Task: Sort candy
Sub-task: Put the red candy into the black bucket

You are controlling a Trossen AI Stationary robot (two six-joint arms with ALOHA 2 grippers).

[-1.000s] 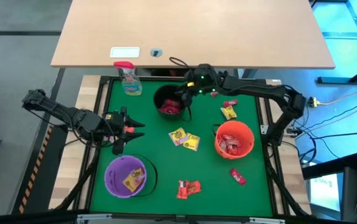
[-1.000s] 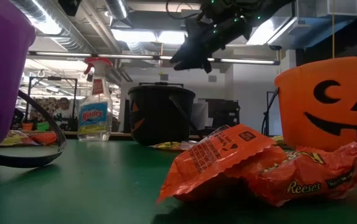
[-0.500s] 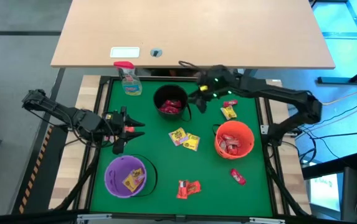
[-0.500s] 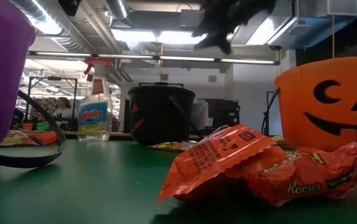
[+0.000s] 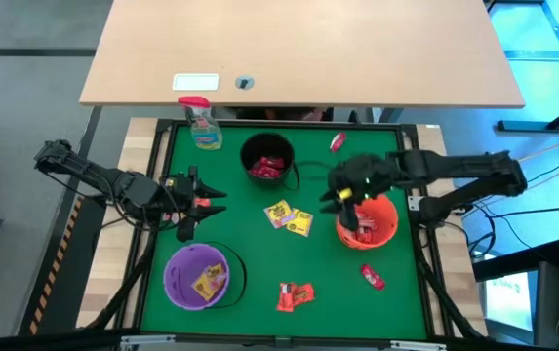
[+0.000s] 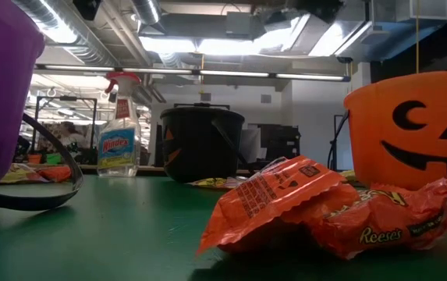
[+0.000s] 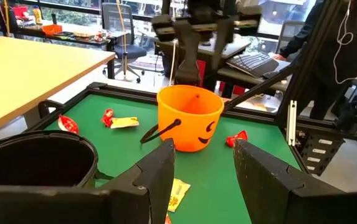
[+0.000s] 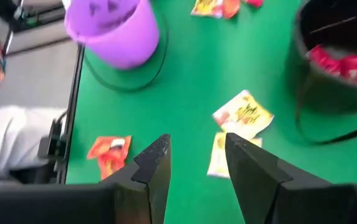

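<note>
Candy lies loose on the green mat: two yellow packets in the middle, an orange packet near the front, a red one at the front right, another red one at the back. More candy lies in the black bucket, the purple bucket and the orange bucket. My right gripper hangs open above the orange bucket's left rim, with nothing between its fingers. My left gripper waits open at the mat's left, above the purple bucket's far side.
A spray bottle with a red top stands at the mat's far left corner. A red and a yellow packet lie behind the orange bucket, under my right arm. A raised frame edges the mat; a wooden table stands behind.
My right gripper has swung from above the black bucket toward the table's right and near edges and risen; it now hangs over the orange bucket's left rim, out of the low view's top. The candy on the mat has stayed put.
</note>
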